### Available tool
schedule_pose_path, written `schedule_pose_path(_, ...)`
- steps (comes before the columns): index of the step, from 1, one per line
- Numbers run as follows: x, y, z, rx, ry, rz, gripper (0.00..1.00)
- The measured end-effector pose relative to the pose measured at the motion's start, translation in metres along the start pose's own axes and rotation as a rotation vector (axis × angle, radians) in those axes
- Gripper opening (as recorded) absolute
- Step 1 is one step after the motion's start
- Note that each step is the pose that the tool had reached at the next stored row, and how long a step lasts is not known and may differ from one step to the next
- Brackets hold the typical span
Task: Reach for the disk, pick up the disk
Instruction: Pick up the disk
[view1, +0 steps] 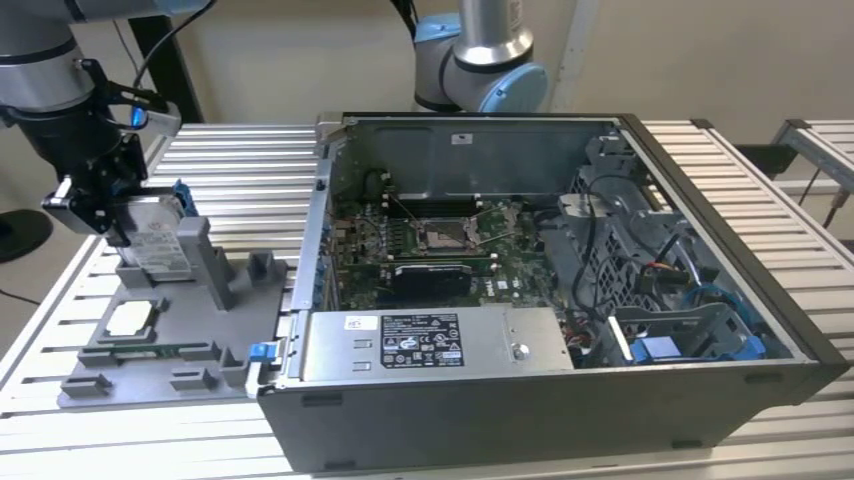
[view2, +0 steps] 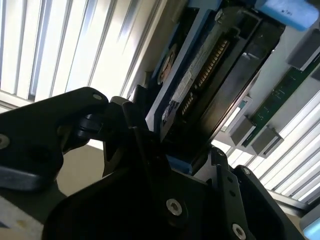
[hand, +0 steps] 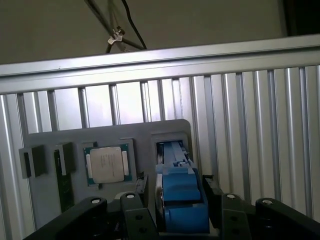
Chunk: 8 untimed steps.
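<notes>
Straddling the disk (hand: 179, 200), gripper (hand: 175, 192) open on both sides — edgewise.

One disk (view1: 158, 238), one chip (view1: 131, 318) (white-topped), one case (view1: 467, 425)

Soft room light outside, hard backlight at the wrist

In the exterior view, even light falls from above: the gripper (view1: 127, 228) throws only a faint shadow on the grey tray (view1: 200, 312) beneath it, and the open computer case (view1: 534, 250) off to its side is dim inside. In the second wrist view, the table slats (view2: 75, 45) behind the gripper burn out to white glare, so its body is a near-black silhouette and the disk (view2: 200, 80) sits in shade. In the first wrist view, the light is flatter and dimmer, with a dull sheen on the slats beyond the gripper and a murky wall past them.
</notes>
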<state>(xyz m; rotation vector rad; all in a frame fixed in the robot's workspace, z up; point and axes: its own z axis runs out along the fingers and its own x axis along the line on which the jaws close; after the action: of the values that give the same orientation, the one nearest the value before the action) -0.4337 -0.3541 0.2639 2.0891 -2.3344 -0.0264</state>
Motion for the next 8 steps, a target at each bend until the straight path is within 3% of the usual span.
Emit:
schedule_pose_path(2,0.0,0.0,0.0,-0.0001,-0.0003,0.0,1.0)
schedule_pose_path(3,0.0,0.0,0.0,-0.0001,-0.0004,0.0,0.0)
schedule_pose_path(8,0.0,0.0,0.0,-0.0001,-0.0012,0.0,0.0)
